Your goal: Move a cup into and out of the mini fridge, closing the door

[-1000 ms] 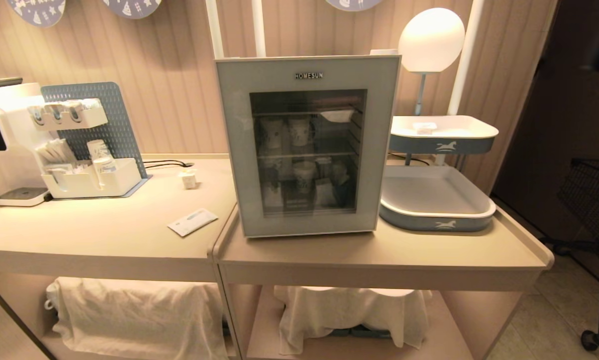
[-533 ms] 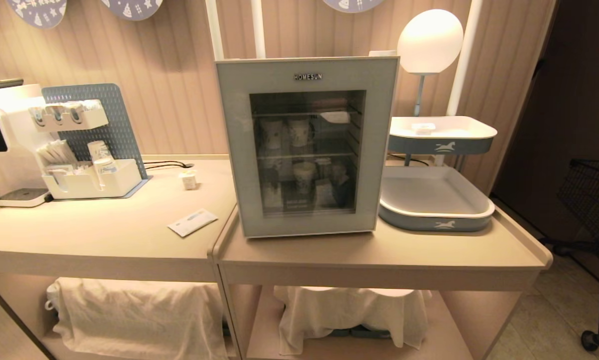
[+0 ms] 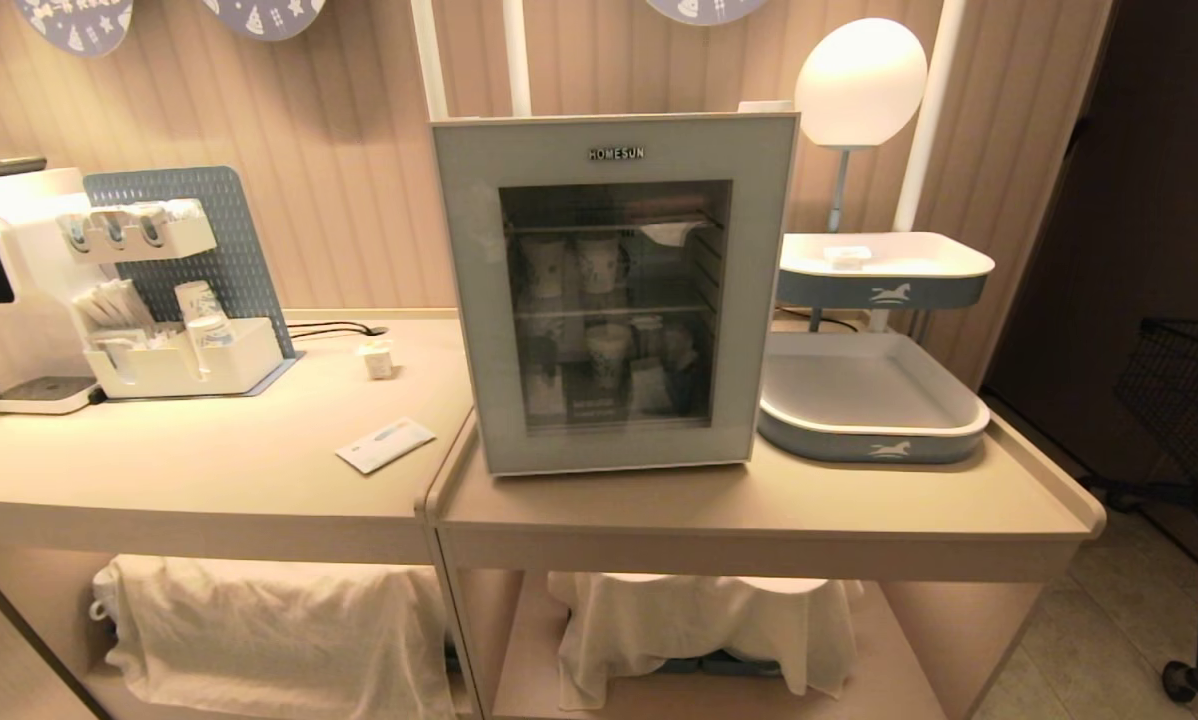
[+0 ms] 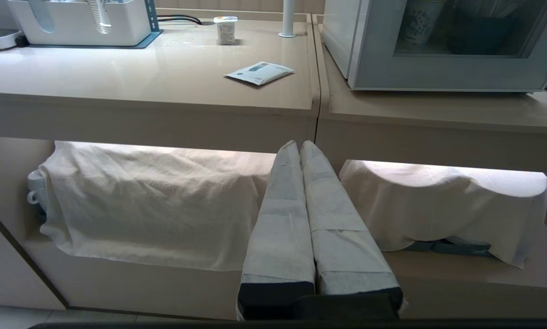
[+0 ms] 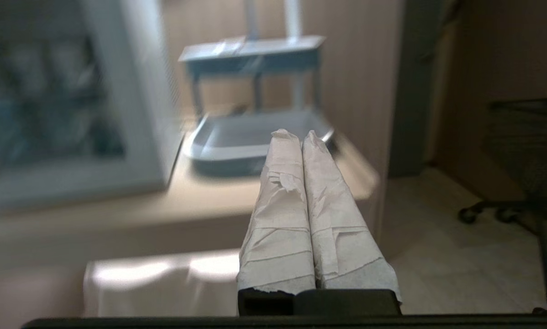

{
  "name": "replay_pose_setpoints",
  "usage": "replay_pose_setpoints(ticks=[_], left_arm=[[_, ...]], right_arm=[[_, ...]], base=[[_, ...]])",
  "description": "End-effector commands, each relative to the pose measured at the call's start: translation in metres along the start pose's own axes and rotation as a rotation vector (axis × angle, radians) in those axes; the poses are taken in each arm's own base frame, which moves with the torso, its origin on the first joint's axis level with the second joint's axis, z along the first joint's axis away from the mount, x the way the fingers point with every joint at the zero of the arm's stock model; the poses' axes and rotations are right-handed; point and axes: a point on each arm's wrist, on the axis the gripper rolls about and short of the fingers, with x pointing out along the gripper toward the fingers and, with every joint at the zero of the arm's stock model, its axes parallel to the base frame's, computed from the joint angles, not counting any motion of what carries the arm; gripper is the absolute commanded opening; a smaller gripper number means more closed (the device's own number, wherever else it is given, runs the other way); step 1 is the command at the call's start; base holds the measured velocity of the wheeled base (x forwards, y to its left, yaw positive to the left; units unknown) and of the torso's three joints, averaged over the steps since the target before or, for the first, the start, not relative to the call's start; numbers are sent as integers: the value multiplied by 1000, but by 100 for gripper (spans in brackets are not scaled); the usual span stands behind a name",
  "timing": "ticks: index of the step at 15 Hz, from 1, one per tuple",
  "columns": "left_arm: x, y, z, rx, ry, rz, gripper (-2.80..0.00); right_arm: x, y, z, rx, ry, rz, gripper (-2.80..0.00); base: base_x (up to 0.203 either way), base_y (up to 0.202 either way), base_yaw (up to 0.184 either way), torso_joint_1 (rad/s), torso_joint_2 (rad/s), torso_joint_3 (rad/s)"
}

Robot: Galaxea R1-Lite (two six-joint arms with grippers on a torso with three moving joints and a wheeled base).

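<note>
Nothing shifted on the counter: HOMESUN mini fridge point(image 3: 614, 290) door point(image 3: 469, 300) shut, cup point(image 3: 377, 358) standing left of it; both grippers point(image 4: 300, 145) point(image 5: 295, 135) pressed together, empty, low, so task looks unfinished

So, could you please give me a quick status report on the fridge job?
Left gripper and right gripper shut, empty, low before the counter. Cup on the counter left of the mini fridge; door closed. Nothing in the way.

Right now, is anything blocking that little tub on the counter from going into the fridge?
Yes. The door of the mini fridge is shut. The cup stands left of it on the counter, with nothing else between them.
</note>
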Motion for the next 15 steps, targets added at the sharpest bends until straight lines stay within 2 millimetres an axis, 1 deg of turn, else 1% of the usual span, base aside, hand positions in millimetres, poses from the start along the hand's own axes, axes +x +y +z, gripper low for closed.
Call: replay_pose_setpoints(ticks=[1, 2, 4, 6, 15], left_arm=[[0, 0, 0, 0, 3, 1, -280], [0, 0, 0, 0, 3, 1, -280], [0, 0, 0, 0, 3, 0, -280], [0, 0, 0, 0, 3, 0, -280], [0, 0, 0, 0, 3, 0, -280]], right_arm=[[-2, 3, -23, -36, 131, 121, -280], [-2, 4, -25, -45, 155, 159, -280], [-5, 4, -35, -65, 259, 170, -280], [-4, 4, -33, -61, 234, 169, -280], [-4, 4, -33, -8, 235, 159, -280]], base=[[0, 0, 0, 0, 0, 0], [0, 0, 0, 0, 0, 0], [0, 0, 0, 0, 0, 0], [0, 0, 0, 0, 0, 0], [0, 0, 0, 0, 0, 0]])
